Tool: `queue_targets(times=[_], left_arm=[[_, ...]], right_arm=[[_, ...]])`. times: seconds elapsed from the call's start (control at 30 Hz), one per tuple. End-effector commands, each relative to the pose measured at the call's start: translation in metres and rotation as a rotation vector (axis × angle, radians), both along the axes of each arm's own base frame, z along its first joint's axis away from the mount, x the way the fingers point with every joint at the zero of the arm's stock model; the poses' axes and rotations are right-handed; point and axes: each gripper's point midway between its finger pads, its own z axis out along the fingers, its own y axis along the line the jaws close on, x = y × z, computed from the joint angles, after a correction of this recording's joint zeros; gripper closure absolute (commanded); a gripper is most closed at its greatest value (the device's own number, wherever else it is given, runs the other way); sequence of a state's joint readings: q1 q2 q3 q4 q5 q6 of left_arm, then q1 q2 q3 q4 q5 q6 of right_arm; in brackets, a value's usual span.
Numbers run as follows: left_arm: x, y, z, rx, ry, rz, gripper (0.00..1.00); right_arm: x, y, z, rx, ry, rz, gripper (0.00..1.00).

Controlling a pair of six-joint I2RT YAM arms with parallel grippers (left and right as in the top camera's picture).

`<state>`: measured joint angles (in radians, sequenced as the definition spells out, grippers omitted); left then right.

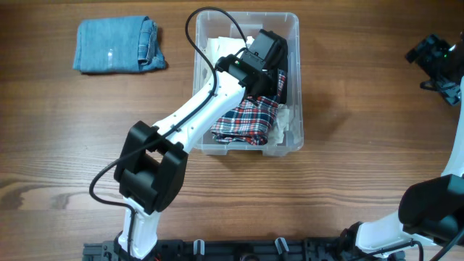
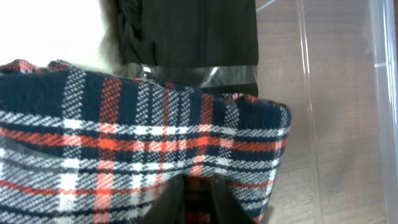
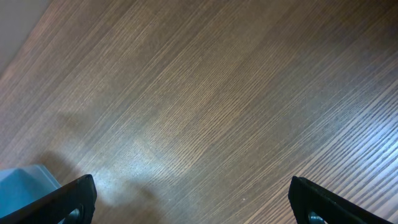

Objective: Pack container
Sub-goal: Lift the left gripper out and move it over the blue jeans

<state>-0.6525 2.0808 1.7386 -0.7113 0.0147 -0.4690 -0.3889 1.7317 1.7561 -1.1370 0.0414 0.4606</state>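
Observation:
The clear plastic container [image 1: 296, 87] stands at the table's middle back. It holds a plaid garment [image 1: 246, 119], a white one and a black one [image 1: 281, 87]. My left gripper [image 1: 262, 72] reaches down into it. In the left wrist view its fingers [image 2: 196, 202] are shut on the red, white and navy plaid garment [image 2: 124, 137], with the black garment [image 2: 193, 31] beyond and the container wall [image 2: 379, 93] at the right. My right gripper [image 1: 435, 58] is at the far right back, open and empty above bare wood [image 3: 193, 199].
A folded blue denim garment [image 1: 116, 45] lies on the table at the back left. White cloth [image 2: 50, 25] shows at the top left of the left wrist view. A pale blue edge [image 3: 18, 186] shows at the lower left of the right wrist view.

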Motion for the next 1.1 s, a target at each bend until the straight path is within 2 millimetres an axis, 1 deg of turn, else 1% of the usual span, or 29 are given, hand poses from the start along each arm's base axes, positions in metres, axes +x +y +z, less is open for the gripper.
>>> queue_targets(times=[0.0,0.03,0.1,0.13,0.17,0.2,0.23,0.3,0.4,0.47,0.53,0.57,0.6,0.63,0.7,0.73,0.8,0.9,0.97,1.07], left_arm=[[-0.003,0.02,0.032,0.011,-0.031,-0.014,0.59],[-0.003,0.028,0.043,0.015,-0.047,0.003,0.53],[-0.003,0.047,0.067,0.023,-0.076,0.039,0.36],[-0.004,0.055,0.075,0.024,-0.084,0.054,0.24],[-0.006,0.068,0.09,0.02,-0.093,0.075,0.11],[-0.008,0.08,0.102,0.016,-0.101,0.094,0.04],[-0.01,0.092,0.113,0.011,-0.11,0.114,0.0],[-0.012,0.12,0.137,0.0,-0.139,0.168,0.0],[-0.01,0.157,0.162,-0.019,-0.175,0.252,0.0],[-0.005,0.183,0.17,-0.031,-0.188,0.325,0.0],[0.007,0.204,0.172,-0.028,-0.208,0.374,0.0],[0.013,0.212,0.17,-0.013,-0.221,0.377,0.03],[0.021,0.22,0.168,0.004,-0.235,0.379,0.12],[0.03,0.227,0.165,0.026,-0.251,0.388,0.31],[0.049,0.251,0.158,0.096,-0.29,0.45,0.88],[0.058,0.264,0.155,0.135,-0.312,0.495,0.96],[0.077,0.29,0.15,0.202,-0.361,0.574,0.96],[0.1,0.322,0.14,0.231,-0.398,0.658,0.96],[0.113,0.341,0.129,0.234,-0.405,0.7,0.96],[0.125,0.368,0.111,0.242,-0.4,0.75,0.96]], right_arm=[[0.002,0.002,-0.004,0.016,0.002,-0.006,0.0],[0.002,0.002,-0.004,0.016,0.002,-0.006,0.0],[0.002,0.002,-0.004,0.016,0.002,-0.006,0.0],[0.002,0.002,-0.004,0.016,0.002,-0.006,0.0],[0.002,0.002,-0.004,0.016,0.002,-0.006,0.0],[0.002,0.002,-0.004,0.016,0.001,-0.006,0.0],[0.002,0.002,-0.004,0.016,0.002,-0.006,0.0],[0.002,0.002,-0.004,0.016,0.002,-0.006,0.0],[0.002,0.002,-0.004,0.016,0.002,-0.006,0.0],[0.002,0.002,-0.004,0.016,0.002,-0.006,0.0],[0.002,0.002,-0.004,0.016,0.001,-0.006,0.0],[0.002,0.002,-0.004,0.016,0.002,-0.006,0.0],[0.002,0.002,-0.004,0.016,0.002,-0.006,0.0],[0.002,0.002,-0.004,0.016,0.002,-0.006,0.0],[0.002,0.002,-0.004,0.016,0.002,-0.006,0.0],[0.002,0.002,-0.004,0.016,0.002,-0.006,0.0],[0.002,0.002,-0.004,0.016,0.002,-0.006,0.0],[0.002,0.002,-0.004,0.016,0.002,-0.006,0.0],[0.002,0.002,-0.004,0.016,0.002,-0.006,0.0],[0.002,0.002,-0.004,0.016,0.001,-0.006,0.0]])
